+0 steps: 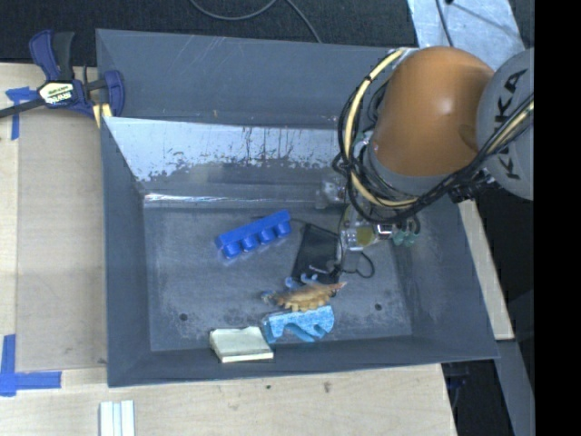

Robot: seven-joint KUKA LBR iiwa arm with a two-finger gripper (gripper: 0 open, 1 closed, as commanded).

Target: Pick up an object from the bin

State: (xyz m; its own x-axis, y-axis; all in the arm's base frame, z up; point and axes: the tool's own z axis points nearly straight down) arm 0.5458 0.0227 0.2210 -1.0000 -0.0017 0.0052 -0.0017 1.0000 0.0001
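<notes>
The pale grey KUKA arm (513,125) reaches in from the right, its last link angled down and to the left, with black lettering on its side. Its wrist is capped by a smooth rounded orange cover (431,107), and a bundle of black and yellow cables (356,166) loops round the cover's left and lower edge. Below that cover the small metal gripper (349,236) pokes out pointing downward, mostly hidden from where I stand, with a few thin wires dangling just beside it.
</notes>
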